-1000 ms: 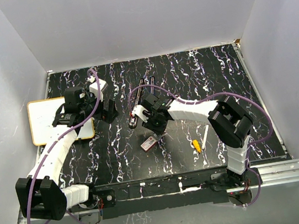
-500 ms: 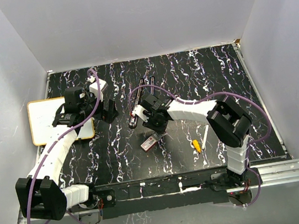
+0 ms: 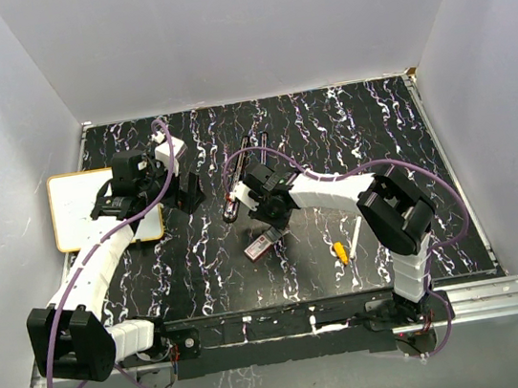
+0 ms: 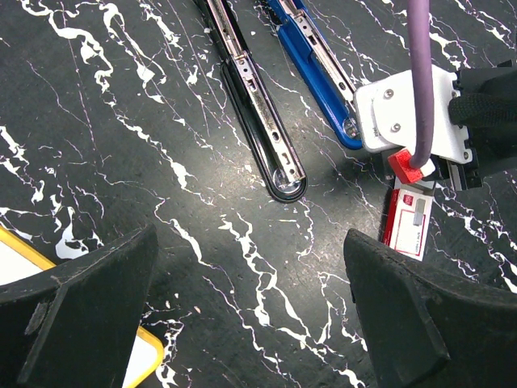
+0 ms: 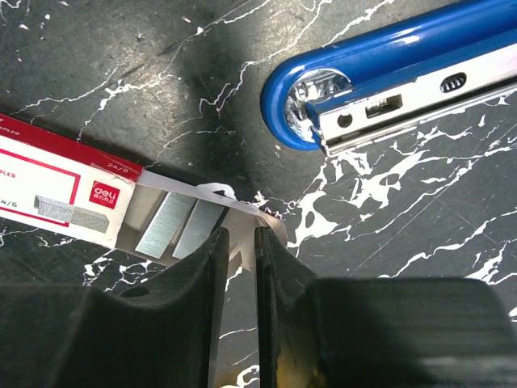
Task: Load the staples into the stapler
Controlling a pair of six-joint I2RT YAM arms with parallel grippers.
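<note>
Right gripper (image 5: pixel 240 238) is down on the table (image 3: pixel 347 133) at the staples box (image 5: pixel 56 182). Its jaws are nearly together with the open end of the tan tray (image 5: pixel 212 208) between them. That reads as a pinch on the tray lip, though I can't confirm how firm it is. The tray is slid partway out, with two grey staple strips (image 5: pixel 179 226) lying flat in it just left of the fingertips. The box's long axis runs away to the left of the gripper in the wrist view. It sits diagonal on the table in the top view, toward the near edge from the staplers. Key geometry: the blue stapler (image 5: pixel 380 73) lies open, rounded end just up and right of the fingertips, close but not touching the tray. Its metal channel runs off to the right, so box and stapler lie roughly end to end with the gripper at the joint between them. The black stapler (image 4: pixel 258 113) is also open flat, beside the blue one and farther from the box. Left gripper (image 4: pixel 250 238) is spread wide and holds nothing. It hovers well left of the box near the whiteboard (image 3: pixel 72 206), looking down on both staplers. The right arm is clearly the nearer one. My read is that no strip has been lifted out yet, and nothing loaded is visible in the part of the channel in view.
</note>
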